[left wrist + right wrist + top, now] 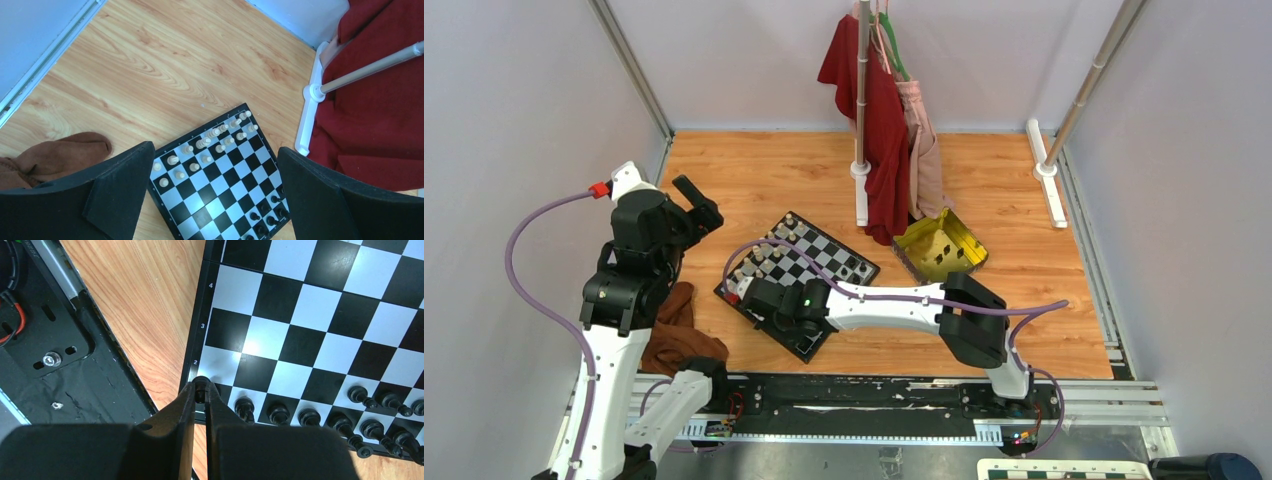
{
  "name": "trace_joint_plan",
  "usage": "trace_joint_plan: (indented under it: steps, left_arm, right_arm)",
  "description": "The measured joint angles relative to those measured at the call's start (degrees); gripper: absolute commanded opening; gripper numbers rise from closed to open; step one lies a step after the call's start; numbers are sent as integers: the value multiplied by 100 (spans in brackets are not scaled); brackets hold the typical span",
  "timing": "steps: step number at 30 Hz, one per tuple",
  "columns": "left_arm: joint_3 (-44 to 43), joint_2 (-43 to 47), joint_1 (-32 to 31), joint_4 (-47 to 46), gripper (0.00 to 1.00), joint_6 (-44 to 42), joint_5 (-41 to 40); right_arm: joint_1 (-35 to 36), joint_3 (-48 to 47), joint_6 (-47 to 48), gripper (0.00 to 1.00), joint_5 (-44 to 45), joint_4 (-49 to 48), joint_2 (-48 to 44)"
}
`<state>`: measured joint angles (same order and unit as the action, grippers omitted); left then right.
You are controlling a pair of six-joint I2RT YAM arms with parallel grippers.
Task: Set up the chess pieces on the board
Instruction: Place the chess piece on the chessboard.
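From above, the board (812,262) lies askew on the wooden table (1024,320), with the right arm (894,305) stretched over its near corner. Through the left wrist camera, the left gripper (215,148) hangs wide open and empty above the cream pieces (203,143), which stand in two rows along one edge. At the right wrist, the right gripper (201,390) pinches a black piece (201,383) at the board's corner square, beside the black row (310,417).

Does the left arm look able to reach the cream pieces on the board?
Probably yes: the left gripper hovers open beside the board, the cream pieces line the edge facing it, and nothing lies between.
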<state>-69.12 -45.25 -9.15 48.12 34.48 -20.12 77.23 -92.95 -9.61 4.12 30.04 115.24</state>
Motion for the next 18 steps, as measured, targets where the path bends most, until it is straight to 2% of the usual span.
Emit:
trace_joint_plan:
  steps: [18]
  left_arm:
    - [15, 66, 0, 7, 100, -2, 4]
  right_arm:
    - [-13, 68, 195, 0, 2, -262, 184]
